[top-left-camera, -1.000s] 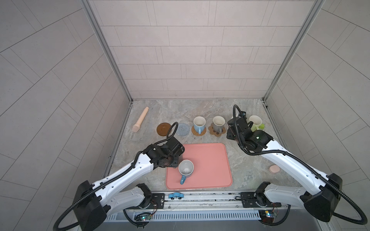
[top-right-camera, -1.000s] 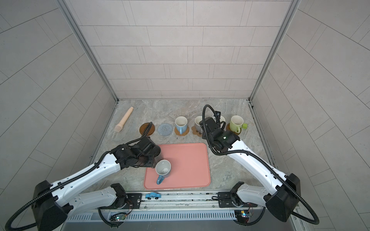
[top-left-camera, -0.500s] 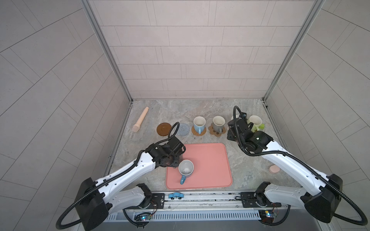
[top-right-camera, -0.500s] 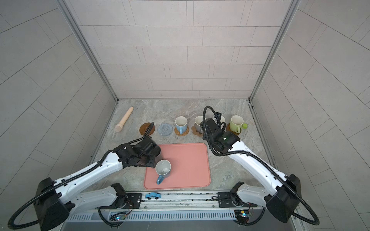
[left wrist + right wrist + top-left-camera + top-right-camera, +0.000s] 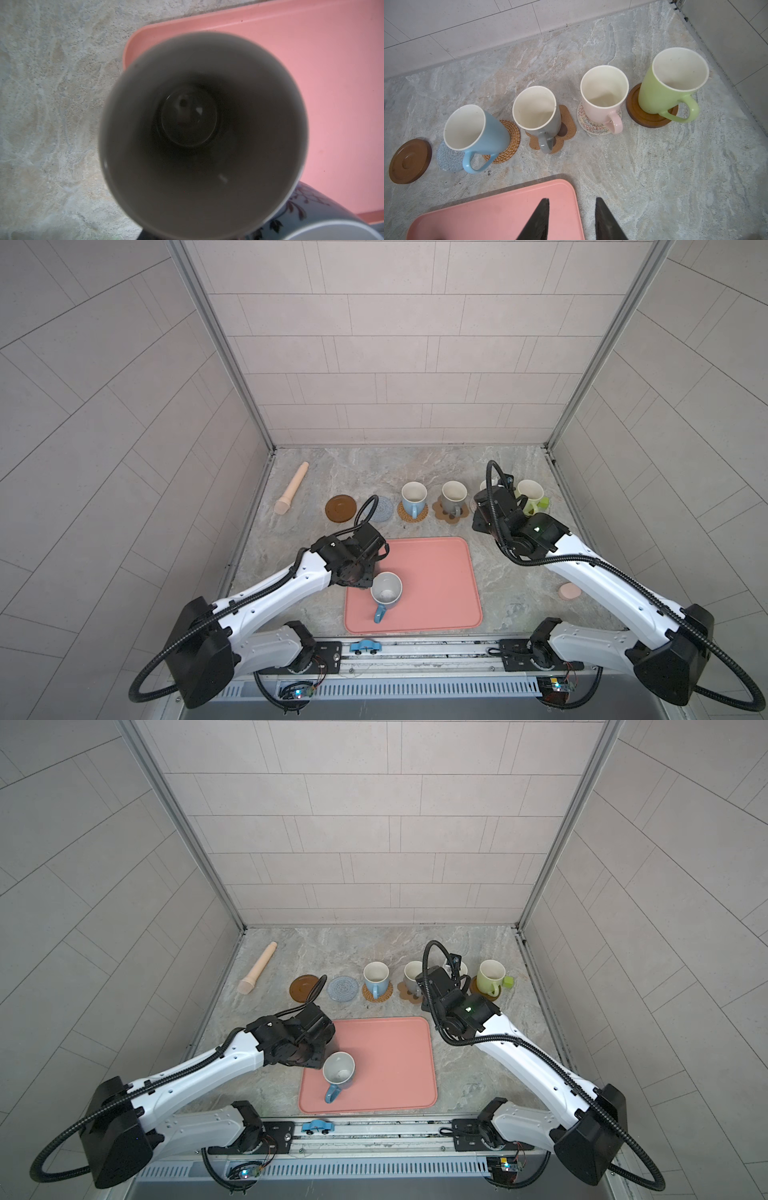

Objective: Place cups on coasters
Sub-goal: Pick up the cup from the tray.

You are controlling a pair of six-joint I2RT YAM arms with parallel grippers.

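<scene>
A tall cup [image 5: 203,135] fills the left wrist view, standing at the pink tray's corner directly under my left gripper [image 5: 361,560]; its jaws are hidden. Beside it on the tray stands the pale grey cup with a blue handle [image 5: 386,591]. At the back, the light blue cup [image 5: 471,128] sits on the rattan coaster [image 5: 508,141], the grey cup [image 5: 535,112] on the paw coaster [image 5: 564,128], the pink cup [image 5: 604,93] on the cream woven coaster [image 5: 593,126], and the green cup [image 5: 675,83] on a wooden disc [image 5: 645,120]. A brown disc [image 5: 410,161] and the crochet coaster [image 5: 448,160] are bare. My right gripper [image 5: 572,199] hangs open and holds nothing.
The pink tray [image 5: 432,580] lies at the front middle. A wooden rolling pin [image 5: 293,493] lies at the back left by the wall. A small pink disc [image 5: 569,592] lies at the right under my right arm. A blue toy car [image 5: 365,646] sits on the front rail.
</scene>
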